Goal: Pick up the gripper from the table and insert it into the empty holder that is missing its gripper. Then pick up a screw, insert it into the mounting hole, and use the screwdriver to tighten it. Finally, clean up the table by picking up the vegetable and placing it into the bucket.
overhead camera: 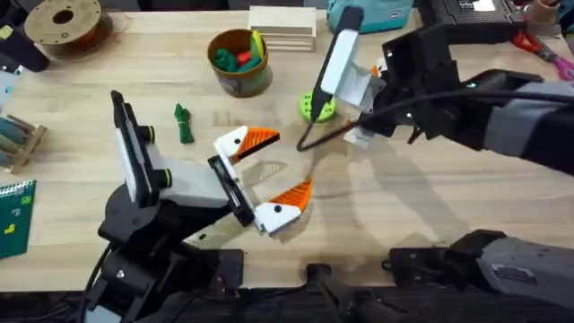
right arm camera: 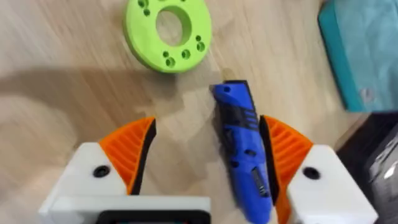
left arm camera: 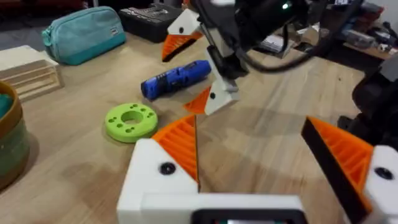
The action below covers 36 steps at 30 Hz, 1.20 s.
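Right pincer over the blue screwdriver
Right pincer (right arm camera: 205, 162) spread wide, one pad touching the screwdriver (right arm camera: 244, 146) lying flat on the surface (right arm camera: 74, 87).

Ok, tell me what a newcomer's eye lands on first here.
Probably the right claw, open over the blue screwdriver lying on the table, beside the bright green ring. Next, the left claw, open at the table's middle, with the yellow-rimmed bucket behind it.

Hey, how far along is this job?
In hand: the right gripper straddles the screwdriver lying on the table, jaws open. Remaining: the vegetable lies on the table, outside the bucket. Done: finger mounting can't be told.
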Motion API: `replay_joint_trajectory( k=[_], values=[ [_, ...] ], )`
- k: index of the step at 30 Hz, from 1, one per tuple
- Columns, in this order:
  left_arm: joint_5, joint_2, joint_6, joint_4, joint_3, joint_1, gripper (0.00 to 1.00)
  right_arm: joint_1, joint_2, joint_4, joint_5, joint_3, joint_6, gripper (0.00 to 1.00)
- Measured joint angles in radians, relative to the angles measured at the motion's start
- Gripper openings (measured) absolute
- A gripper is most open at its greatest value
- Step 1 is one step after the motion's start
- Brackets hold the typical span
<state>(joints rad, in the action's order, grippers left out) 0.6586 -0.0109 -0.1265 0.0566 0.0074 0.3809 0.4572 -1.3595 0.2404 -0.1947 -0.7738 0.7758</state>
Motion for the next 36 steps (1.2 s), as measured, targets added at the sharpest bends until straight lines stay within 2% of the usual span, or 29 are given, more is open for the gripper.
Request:
replay_joint_trajectory(
  k=[4,7,10,12,16,19,23,26,29,33,36],
  values=[
    [-0.050,0.000,-0.013,-0.001,0.000,0.000,0.986,0.014,0.043,0.030,0.000,0.000,-0.191,0.948],
    [-0.150,0.000,-0.106,0.015,0.009,0.000,0.987,0.016,0.067,0.030,0.000,0.000,-0.294,0.949],
    [-0.263,-0.004,-0.187,0.098,0.061,0.000,0.987,0.016,0.077,0.030,0.000,0.000,-0.348,0.950],
    [-0.335,-0.027,-0.217,0.195,0.141,0.000,0.987,0.016,0.077,0.030,0.000,0.000,-0.374,0.950],
    [-0.489,-0.156,-0.248,0.457,0.392,0.000,0.987,0.016,0.077,0.030,0.000,0.000,-0.401,0.949],
    [-0.595,-0.315,-0.257,0.663,0.587,0.000,0.987,0.016,0.077,0.030,0.000,0.000,-0.410,0.949],
    [-0.718,-0.572,-0.263,0.869,0.808,-0.008,0.987,0.016,0.077,0.030,0.000,0.000,-0.414,0.950],
    [-0.764,-0.737,-0.263,0.923,0.937,-0.037,0.986,0.016,0.077,0.030,0.000,0.000,-0.414,0.949],
    [-0.768,-0.851,-0.263,0.925,1.029,-0.071,0.987,0.016,0.077,0.030,0.000,0.000,-0.414,0.950],
    [-0.768,-0.922,-0.263,0.961,1.101,-0.121,0.987,0.016,0.077,0.030,0.000,0.000,-0.414,0.949],
    [-0.768,-0.941,-0.262,1.005,1.114,-0.187,0.987,0.016,0.077,0.030,0.000,0.000,-0.414,0.949]
  ],
)
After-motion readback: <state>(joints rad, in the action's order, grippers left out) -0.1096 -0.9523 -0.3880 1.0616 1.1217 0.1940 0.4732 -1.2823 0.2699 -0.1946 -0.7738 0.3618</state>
